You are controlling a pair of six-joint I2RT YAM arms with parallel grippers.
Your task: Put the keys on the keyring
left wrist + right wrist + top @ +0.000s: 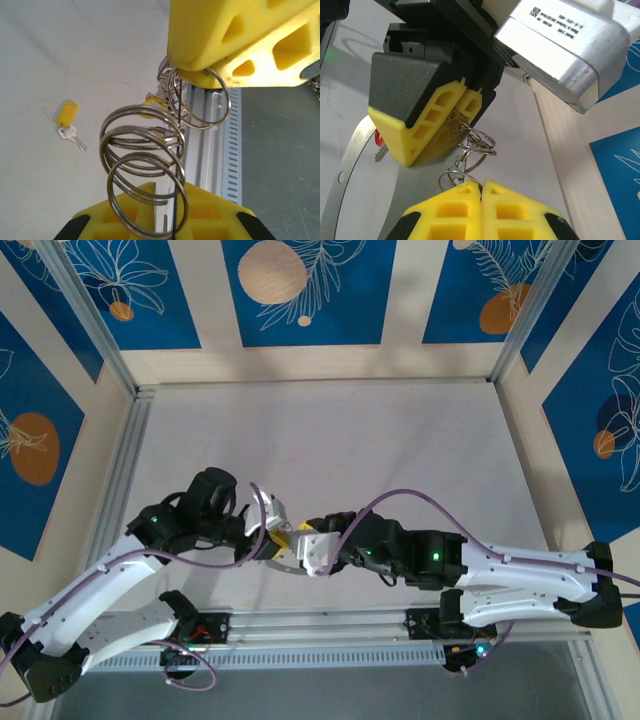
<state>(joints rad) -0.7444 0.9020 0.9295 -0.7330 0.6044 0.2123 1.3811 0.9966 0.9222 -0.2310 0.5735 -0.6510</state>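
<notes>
Closest to my left wrist cam, the left end effector (167,205) is clamped on the large flat metal keyring (140,150), the right end effector (481,186) pinching a small wire ring on it, but a yellow-tagged key (67,120) and a red tag (379,138) lie loose on the desk (50,50), so I reckon threading's far from done.

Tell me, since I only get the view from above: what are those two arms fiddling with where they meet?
Observer: A large flat metal keyring with thin wire loops through holes in its edge.
Operator: Which one is actually holding it?
Observer: Both. The right tool is shut on one of the wire loops, and the left tool is shut on the flat ring itself.
Operator: Any keys lying loose?
Observer: Yes, the left wrist view shows a key with a yellow tag lying flat on the table, off to the side and not touching the loops.
</notes>
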